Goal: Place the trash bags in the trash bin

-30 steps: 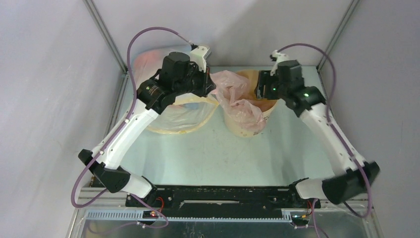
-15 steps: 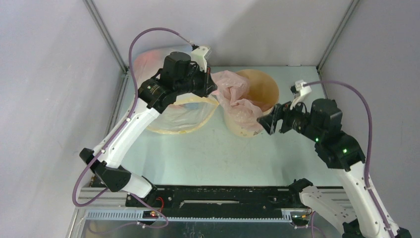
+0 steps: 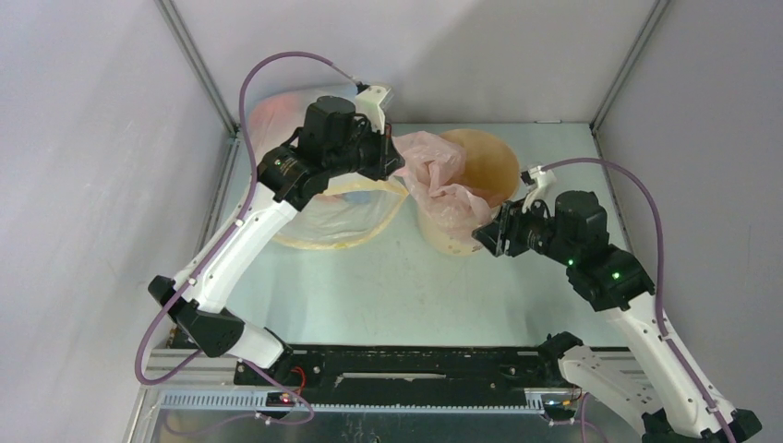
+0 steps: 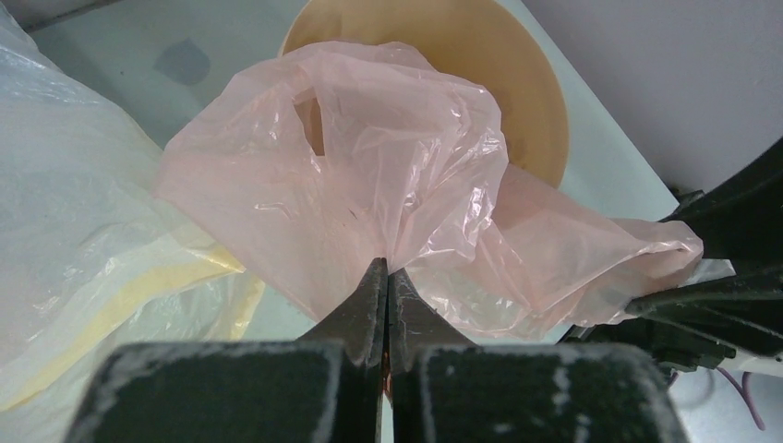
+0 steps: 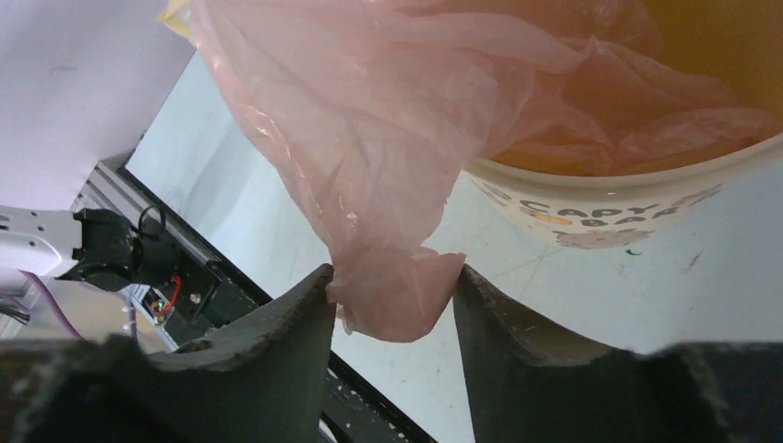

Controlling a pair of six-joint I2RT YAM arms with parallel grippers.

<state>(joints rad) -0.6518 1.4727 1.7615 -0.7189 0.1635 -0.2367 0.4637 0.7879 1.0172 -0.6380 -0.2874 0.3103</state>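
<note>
My L gripper (image 4: 385, 277) clamps bag (image 4: 360, 175) draped over bin (image 4: 531, 101); R gripper (image 5: 392, 291) spread, bag tail betw. fingers.

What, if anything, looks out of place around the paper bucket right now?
The pink bag lies askew: partly inside the bucket, its tail hanging over the near rim outside. The left claw pinches it; the open right claw straddles the tail.

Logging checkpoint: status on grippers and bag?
Left gripper shut on pink bag. Right gripper open, straddling its hanging tail. Bag draped over bin rim. Clear sack beside bin.
</note>
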